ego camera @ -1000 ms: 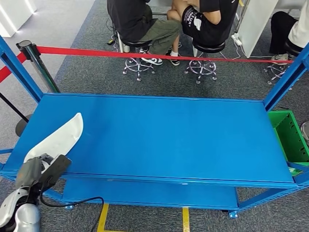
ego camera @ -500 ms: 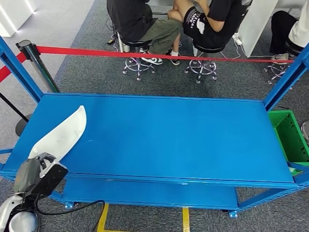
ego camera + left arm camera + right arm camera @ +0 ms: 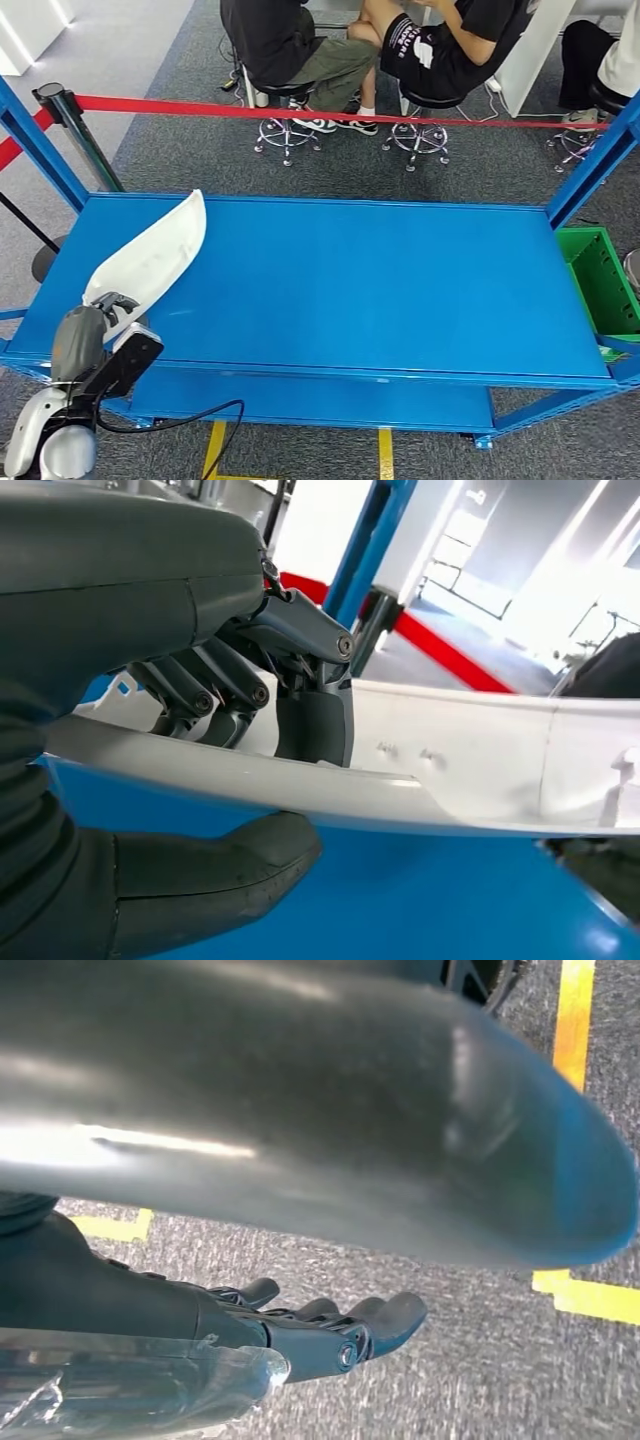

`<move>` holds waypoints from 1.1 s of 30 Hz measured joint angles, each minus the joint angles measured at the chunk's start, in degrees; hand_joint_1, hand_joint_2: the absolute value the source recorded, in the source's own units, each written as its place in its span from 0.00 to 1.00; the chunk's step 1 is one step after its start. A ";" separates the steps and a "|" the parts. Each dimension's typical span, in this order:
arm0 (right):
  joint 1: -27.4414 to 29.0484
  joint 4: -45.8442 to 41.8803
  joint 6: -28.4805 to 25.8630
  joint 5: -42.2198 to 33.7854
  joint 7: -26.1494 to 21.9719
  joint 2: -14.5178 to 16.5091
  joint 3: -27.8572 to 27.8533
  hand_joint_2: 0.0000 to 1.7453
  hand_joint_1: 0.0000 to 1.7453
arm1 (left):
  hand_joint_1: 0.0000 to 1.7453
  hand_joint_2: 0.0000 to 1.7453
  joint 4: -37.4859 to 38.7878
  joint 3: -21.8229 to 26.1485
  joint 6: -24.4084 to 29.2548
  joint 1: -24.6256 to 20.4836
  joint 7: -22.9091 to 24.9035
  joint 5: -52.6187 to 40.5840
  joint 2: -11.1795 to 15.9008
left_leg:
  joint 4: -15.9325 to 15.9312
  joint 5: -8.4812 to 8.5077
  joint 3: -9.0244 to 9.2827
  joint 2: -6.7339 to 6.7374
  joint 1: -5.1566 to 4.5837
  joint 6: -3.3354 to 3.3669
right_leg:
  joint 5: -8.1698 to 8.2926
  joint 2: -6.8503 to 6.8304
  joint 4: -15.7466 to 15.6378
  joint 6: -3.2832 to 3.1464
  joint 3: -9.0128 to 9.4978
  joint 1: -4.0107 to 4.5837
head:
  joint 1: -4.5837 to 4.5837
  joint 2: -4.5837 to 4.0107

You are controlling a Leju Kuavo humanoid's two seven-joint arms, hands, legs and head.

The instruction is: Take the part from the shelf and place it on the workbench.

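Observation:
The part is a long, curved white plastic shell, held over the left end of the blue workbench and pointing away from me toward the far side. My left hand grips its near end at the bench's front left corner. In the left wrist view the dark fingers lie inside the part and the thumb presses under its rim, just above the blue top. My right hand hangs over grey carpet with its fingers stretched out and nothing in them.
Blue uprights stand at the bench's far corners, and a lower shelf lies beneath. A green bin sits off the right end. Behind are a red barrier tape on a post and people seated on stools.
My left hand has carried the white part forward and to the right, so that it now reaches further over the bench top. The seated people have shifted slightly.

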 joint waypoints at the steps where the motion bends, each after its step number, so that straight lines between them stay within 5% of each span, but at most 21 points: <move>1: -0.03 -0.02 -0.01 0.01 0.00 0.00 -0.08 0.00 0.00 | 1.00 1.00 -0.56 -0.66 0.14 0.13 0.40 0.35 -0.04 | -0.64 0.38 0.39 0.09 0.11 0.17 | -1.07 -0.10 1.87 -0.01 -0.90 0.04 | 0.08 0.00; 4: 0.00 -0.05 -0.02 0.16 0.01 0.00 -0.29 0.00 0.00 | 1.00 1.00 -1.49 -2.24 0.30 0.49 0.98 0.87 -0.10 | -1.01 0.66 0.65 0.27 0.11 0.30 | -6.12 -0.23 13.24 0.11 -7.30 0.04 | 0.22 0.00; 6: 0.11 -0.07 -0.08 0.52 0.04 0.00 -0.32 0.00 0.00 | 1.00 1.00 -1.84 -2.79 0.40 0.91 0.95 1.16 -0.14 | -0.92 0.51 0.67 0.26 0.18 0.05 | -5.71 -0.26 16.19 0.37 -9.64 -0.09 | 0.20 0.00; 10: -0.04 -0.02 -0.37 1.56 -0.15 0.30 -0.30 0.00 0.00 | 1.00 1.00 -2.70 -2.74 1.11 2.24 -0.53 2.41 -0.34 | 0.96 -0.55 0.29 0.11 0.55 -1.75 | 2.09 -0.15 4.51 0.73 -5.18 -0.72 | 0.40 0.00; 15: -0.25 -0.01 -0.74 2.09 -0.44 0.72 -0.30 0.00 0.00 | 1.00 1.00 -3.02 -1.93 1.48 3.04 -2.29 3.18 -0.48 | 2.39 -1.12 -0.99 0.00 0.58 -3.38 | 3.23 0.14 4.21 -1.94 -6.14 -0.60 | 0.08 0.00; 17: -0.37 -0.01 -0.67 2.11 -0.54 0.72 -0.30 0.00 0.00 | 1.00 1.00 -3.01 -1.60 1.49 3.19 -2.38 3.15 -0.54 | 6.46 -4.51 -2.80 0.09 0.60 -3.72 | 3.85 -0.01 4.15 -2.80 -6.88 -0.59 | -0.14 0.00; 19: -0.42 -0.01 -0.48 2.11 -0.66 0.72 -0.30 0.00 0.00 | 1.00 1.00 -2.99 -1.41 1.50 3.22 -2.40 3.04 -0.57 | 14.05 -9.08 -5.80 0.12 0.56 -3.82 | 4.54 -0.18 4.15 -3.21 -7.93 -0.42 | -0.35 0.00; 21: -0.40 -0.01 -0.25 2.09 -0.78 0.72 -0.30 0.00 0.00 | 1.00 1.00 -2.96 -1.30 1.50 3.24 -2.42 2.82 -0.59 | 17.89 -10.62 -6.68 0.12 0.54 -3.65 | 5.32 -0.29 4.15 -3.20 -9.01 -0.25 | -0.38 0.00; 22: -0.40 -0.01 -0.18 2.08 -0.83 0.72 -0.30 0.00 0.00 | 1.00 1.00 -2.96 -1.27 1.50 3.24 -2.44 2.73 -0.60 | 16.60 -9.84 -5.45 0.12 0.52 -3.45 | 5.74 -0.30 4.15 -3.11 -9.50 -0.21 | -0.38 0.00; 26: -0.46 -0.01 -0.07 2.04 -1.02 0.72 -0.31 0.00 0.00 | 1.00 1.00 -2.95 -1.27 1.49 3.16 -2.52 2.57 -0.64 | 2.97 -5.83 3.14 0.11 0.28 -2.70 | 7.53 -0.17 4.05 -2.15 -10.79 -0.08 | -0.38 0.00; 29: -0.40 0.00 0.02 2.04 -1.09 0.70 -0.31 0.00 0.00 | 1.00 1.00 -2.95 -1.16 1.50 3.18 -2.61 2.45 -0.72 | 1.76 -4.73 3.01 0.13 -0.12 -1.80 | 9.05 -0.09 2.98 -0.87 -10.85 -0.23 | -0.30 0.00; 31: -0.33 0.03 0.28 2.04 -1.25 0.70 -0.31 0.00 0.00 | 1.00 1.00 -2.95 -1.18 1.50 3.17 -2.62 2.30 -0.79 | 1.51 -3.56 2.32 0.55 -0.07 -0.91 | 7.79 -0.12 3.68 -0.28 -11.48 -0.37 | -0.19 0.00; 33: -0.30 0.06 0.58 2.04 -1.44 0.70 -0.31 0.00 0.00 | 1.00 1.00 -2.95 -1.25 1.52 3.17 -2.63 2.09 -0.84 | 1.40 -2.43 1.18 1.16 -0.07 -0.24 | 2.64 -0.27 8.93 -0.05 -13.21 -0.31 | 0.01 0.00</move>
